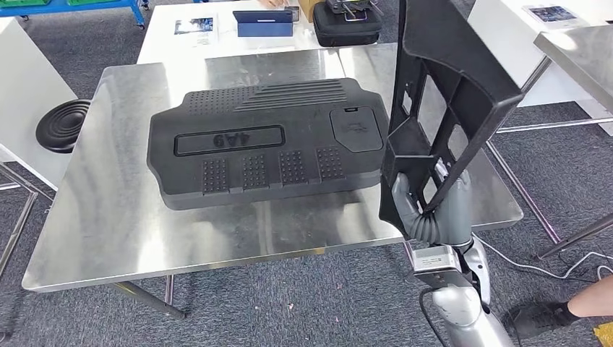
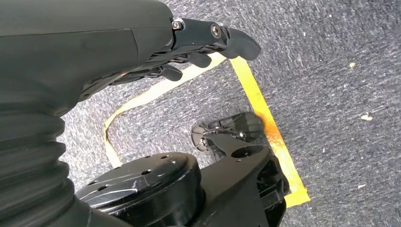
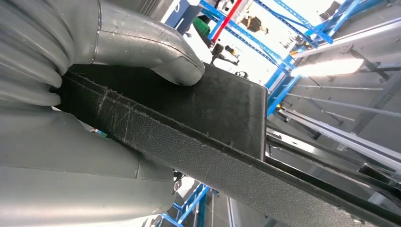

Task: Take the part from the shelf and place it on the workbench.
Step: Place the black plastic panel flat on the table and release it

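Note:
My right hand [image 1: 432,211] grips the lower end of a black ribbed plastic part [image 1: 448,94] and holds it upright above the right edge of the steel workbench [image 1: 108,210]. In the right wrist view the thumb [image 3: 156,52] presses on the part's flat black face [image 3: 222,109]. A larger black plastic cover [image 1: 264,141] marked with raised lettering lies flat on the middle of the workbench. My left hand [image 2: 198,45] hangs over the carpet with its dark fingers open and nothing in them.
A second table [image 1: 217,36] behind the workbench carries a blue tablet stand [image 1: 264,23] and a black case [image 1: 347,23]. A round black stool [image 1: 63,124] stands at the left. Another steel table [image 1: 578,54] is at the right. A person's foot [image 1: 538,316] is near my right arm.

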`<act>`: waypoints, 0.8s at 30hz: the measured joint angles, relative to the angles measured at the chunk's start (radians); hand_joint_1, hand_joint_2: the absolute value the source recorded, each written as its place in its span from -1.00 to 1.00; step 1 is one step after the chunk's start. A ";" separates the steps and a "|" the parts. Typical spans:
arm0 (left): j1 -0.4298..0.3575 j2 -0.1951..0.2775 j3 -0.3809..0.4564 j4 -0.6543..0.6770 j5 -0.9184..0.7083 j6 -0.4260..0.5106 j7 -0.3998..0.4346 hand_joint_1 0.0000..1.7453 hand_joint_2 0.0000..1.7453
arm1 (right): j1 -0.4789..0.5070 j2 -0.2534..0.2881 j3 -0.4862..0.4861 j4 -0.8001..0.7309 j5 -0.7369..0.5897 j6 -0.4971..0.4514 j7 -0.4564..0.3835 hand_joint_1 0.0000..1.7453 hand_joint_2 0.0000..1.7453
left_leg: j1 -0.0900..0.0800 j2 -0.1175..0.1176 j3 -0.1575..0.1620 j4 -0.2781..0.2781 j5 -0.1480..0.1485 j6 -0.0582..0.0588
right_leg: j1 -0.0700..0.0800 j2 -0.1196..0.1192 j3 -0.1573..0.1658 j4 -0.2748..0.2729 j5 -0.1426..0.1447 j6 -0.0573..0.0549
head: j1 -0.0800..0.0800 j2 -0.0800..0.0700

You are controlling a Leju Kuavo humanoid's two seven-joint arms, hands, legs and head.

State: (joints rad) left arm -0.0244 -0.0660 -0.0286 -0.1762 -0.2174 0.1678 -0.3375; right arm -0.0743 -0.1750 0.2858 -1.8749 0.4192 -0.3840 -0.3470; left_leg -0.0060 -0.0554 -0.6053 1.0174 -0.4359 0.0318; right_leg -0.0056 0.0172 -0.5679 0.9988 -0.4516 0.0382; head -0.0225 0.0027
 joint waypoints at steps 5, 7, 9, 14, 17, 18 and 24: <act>0.000 0.000 0.000 0.000 -0.010 0.008 0.011 -1.00 1.00 | -0.026 -0.004 0.006 0.012 0.062 0.018 0.032 1.00 1.00 | -0.003 0.000 0.000 0.000 0.000 0.000 | -0.003 0.000 0.000 0.000 0.000 0.000 | 0.000 0.000; 0.000 0.001 0.000 0.000 -0.013 0.009 0.013 -1.00 1.00 | -0.039 -0.008 0.009 0.018 0.076 0.021 0.040 1.00 1.00 | -0.004 -0.001 0.000 0.000 0.000 0.000 | -0.004 0.000 0.000 0.000 0.000 0.000 | 0.000 0.000; 0.000 0.001 0.000 0.000 -0.015 0.011 0.014 -1.00 1.00 | -0.051 -0.011 0.012 0.023 0.106 0.023 0.052 1.00 1.00 | -0.005 -0.001 0.000 0.000 0.000 0.000 | -0.005 0.000 0.000 0.000 0.000 0.001 | 0.000 0.000; -0.003 0.002 0.000 0.000 -0.031 0.014 0.017 -1.00 1.00 | -0.121 -0.033 0.043 0.059 0.259 0.039 0.104 1.00 1.00 | -0.006 0.000 0.000 0.000 0.001 0.001 | -0.006 0.000 0.000 0.000 0.001 0.001 | 0.000 0.000; -0.004 0.002 0.000 0.000 -0.033 0.014 0.019 -1.00 1.00 | -0.151 -0.040 0.057 0.077 0.276 0.042 0.113 1.00 1.00 | -0.006 -0.001 0.000 0.000 0.001 0.001 | -0.006 -0.001 0.000 0.000 0.001 0.001 | 0.000 0.000; -0.004 0.002 0.000 0.000 -0.033 0.014 0.019 -1.00 1.00 | -0.156 -0.041 0.060 0.082 0.277 0.042 0.114 1.00 1.00 | -0.006 -0.001 0.000 0.000 0.001 0.001 | -0.006 -0.001 0.000 0.000 0.001 0.001 | 0.000 0.000; -0.005 0.003 0.000 0.000 -0.033 0.014 0.019 -1.00 1.00 | -0.166 -0.046 0.073 0.101 0.279 0.043 0.115 1.00 1.00 | -0.006 -0.001 -0.001 0.000 0.001 0.001 | -0.006 -0.001 0.000 0.000 0.001 0.001 | 0.000 0.000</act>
State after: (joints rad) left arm -0.0292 -0.0633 -0.0290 -0.1766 -0.2506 0.1823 -0.3182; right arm -0.2407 -0.2213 0.3591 -1.7740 0.6977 -0.3410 -0.2316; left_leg -0.0117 -0.0562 -0.6059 1.0178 -0.4350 0.0327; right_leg -0.0115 0.0163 -0.5680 0.9988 -0.4508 0.0396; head -0.0226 0.0027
